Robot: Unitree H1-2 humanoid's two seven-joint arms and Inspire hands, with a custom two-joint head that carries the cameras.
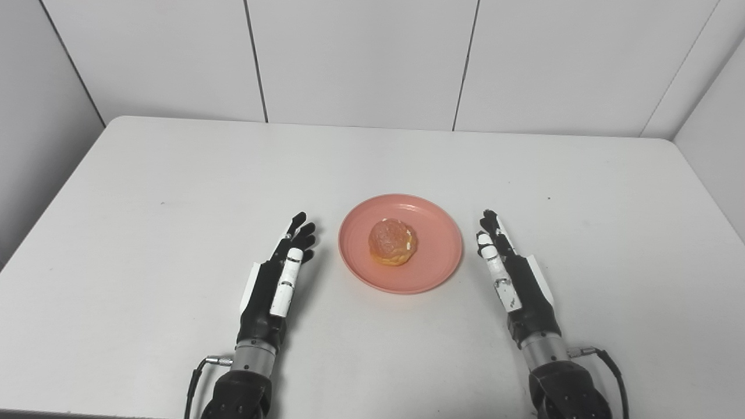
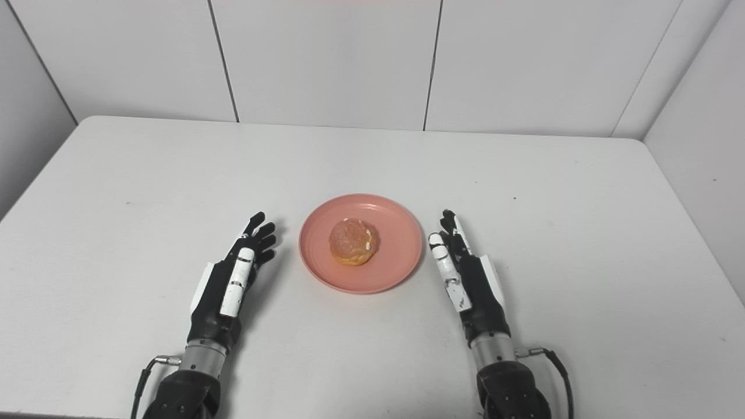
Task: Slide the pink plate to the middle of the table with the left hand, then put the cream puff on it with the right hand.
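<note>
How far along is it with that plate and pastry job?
It looks finished. The pink plate sits near the middle of the table, and the cream puff rests on it. The left hand and right hand flank the plate, open, holding nothing. Nothing visible remains.

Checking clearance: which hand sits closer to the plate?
The right hand: only a narrow strip of table separates its fingertips from the plate rim. The left hand leaves a wider gap. Neither touches the plate; both are open.
</note>
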